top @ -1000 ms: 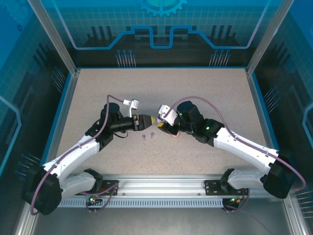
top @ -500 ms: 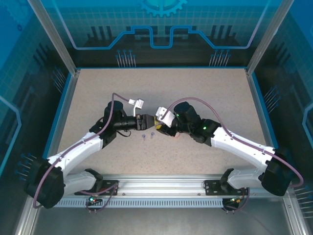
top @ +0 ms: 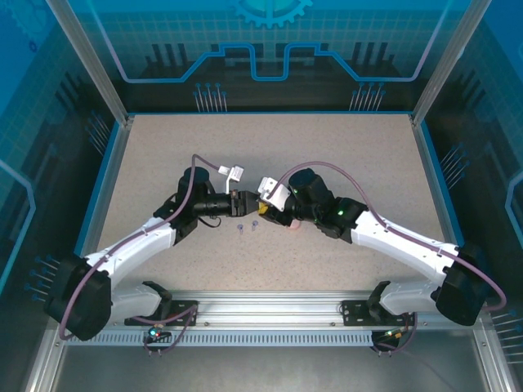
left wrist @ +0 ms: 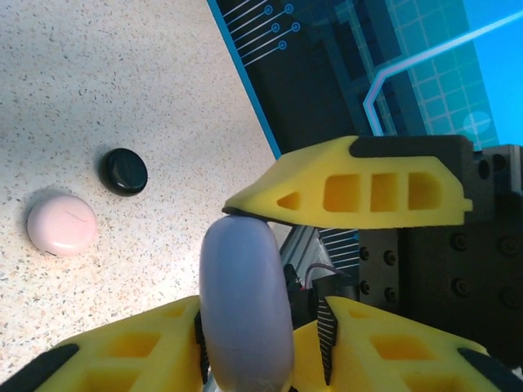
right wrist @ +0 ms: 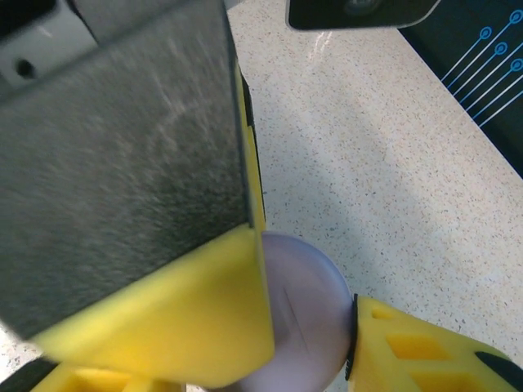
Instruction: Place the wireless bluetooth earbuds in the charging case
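Pinching the lilac case (left wrist: 245,310) edge-on: in the right gripper, the left gripper still closing around it — apart from pink case (left wrist: 61,224), black case (left wrist: 123,171).

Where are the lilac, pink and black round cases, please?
lilac case (left wrist: 245,302), left wrist view, middle of its edge.
pink case (left wrist: 61,224), left wrist view, centre of its top.
black case (left wrist: 124,171), left wrist view, centre of its top.

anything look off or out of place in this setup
Nothing spilled or damaged. The odd bit: the lilac case is held edge-on above the table, pinched by the right gripper alone with the left gripper still closing around it, while two lilac earbuds lie loose on the table nearby. The pink case and black case lie flat.
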Tool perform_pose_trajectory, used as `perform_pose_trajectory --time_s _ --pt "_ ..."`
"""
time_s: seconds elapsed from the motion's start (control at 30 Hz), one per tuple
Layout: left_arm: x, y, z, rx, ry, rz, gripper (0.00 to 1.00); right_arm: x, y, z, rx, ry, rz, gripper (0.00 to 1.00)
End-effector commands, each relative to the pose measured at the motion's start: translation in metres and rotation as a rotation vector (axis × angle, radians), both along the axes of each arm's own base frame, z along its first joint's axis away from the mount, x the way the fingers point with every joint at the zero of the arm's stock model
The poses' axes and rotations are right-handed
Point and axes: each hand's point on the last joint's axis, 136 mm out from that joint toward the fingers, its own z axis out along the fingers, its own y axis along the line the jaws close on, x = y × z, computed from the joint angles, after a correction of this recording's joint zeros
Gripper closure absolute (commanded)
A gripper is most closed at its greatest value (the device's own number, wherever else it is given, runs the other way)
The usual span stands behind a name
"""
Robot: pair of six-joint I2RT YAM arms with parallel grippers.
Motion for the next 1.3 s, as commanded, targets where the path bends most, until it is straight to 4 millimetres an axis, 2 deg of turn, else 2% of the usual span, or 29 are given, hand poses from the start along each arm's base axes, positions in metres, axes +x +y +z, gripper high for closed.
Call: perform_pose_trajectory --time_s 0.0,0.2,0.43,0.53,0.63,0.77,0.9,1.07,1.27 --pt "-0.007 -0.009 0.018 -0.041 -0.038 -0.07 0.65 0.003 0.013 0.023 0.043 -0.052 0.021 0.56" --pt "-0.008 -0.009 0.022 -0.04 -0.058 -0.076 0.77 0.003 0.012 0.021 0.041 -0.033 0.018 0.52" --pt "-0.007 -0.002 0.031 -0.019 -0.155 -0.036 0.81 -0.004 -0.004 0.024 0.067 0.054 -0.008 0.22" --pt "-0.007 0.003 0.036 -0.006 -0.232 -0.012 0.82 -0.016 -0.013 0.035 0.13 0.089 0.016 0.08" --pt "-0.007 0.009 0.042 0.012 -0.331 0.015 0.85 -0.03 -0.023 0.053 0.234 0.127 0.051 0.02" --pt "-0.009 0.018 0.056 0.033 -0.511 0.054 0.87 -0.04 -0.04 0.077 0.378 0.166 0.061 0.0" --pt "-0.018 0.023 0.069 0.03 -0.723 0.078 0.87 -0.043 -0.042 0.096 0.482 0.199 0.065 0.01" --pt "-0.039 0.019 0.08 0.032 -0.966 0.047 0.88 -0.044 -0.028 0.112 0.536 0.223 0.103 0.07" --pt "-0.051 0.015 0.085 0.04 -1.07 0.013 0.9 -0.04 -0.005 0.111 0.475 0.23 0.134 0.14"
